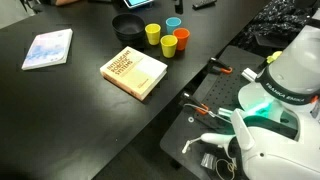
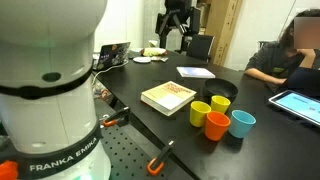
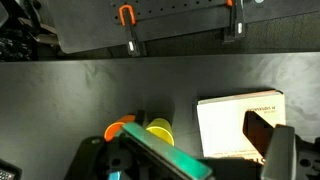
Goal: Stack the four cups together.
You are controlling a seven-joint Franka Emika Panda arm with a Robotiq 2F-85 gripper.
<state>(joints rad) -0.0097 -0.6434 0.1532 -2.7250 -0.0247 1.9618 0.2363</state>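
Observation:
Four cups stand close together on the black table near the black bowl [image 1: 127,25]. There are two yellow cups [image 1: 153,33] [image 1: 168,46], an orange cup [image 1: 182,38] and a light blue cup [image 1: 174,24]. In an exterior view they are the yellow cups [image 2: 200,112] [image 2: 220,103], the orange cup [image 2: 217,124] and the blue cup [image 2: 242,122]. None is inside another. In the wrist view my gripper [image 3: 210,152] is open and empty, high above the table. A yellow cup [image 3: 158,130] and the orange cup [image 3: 120,128] show partly behind its finger.
A thick book [image 1: 134,71] lies next to the cups and also shows in the wrist view [image 3: 235,120]. A thin booklet [image 1: 48,48] lies farther off. Orange-handled clamps [image 3: 126,15] hold the perforated base plate. A seated person [image 2: 285,55] and a tablet [image 2: 300,103] are at the far side.

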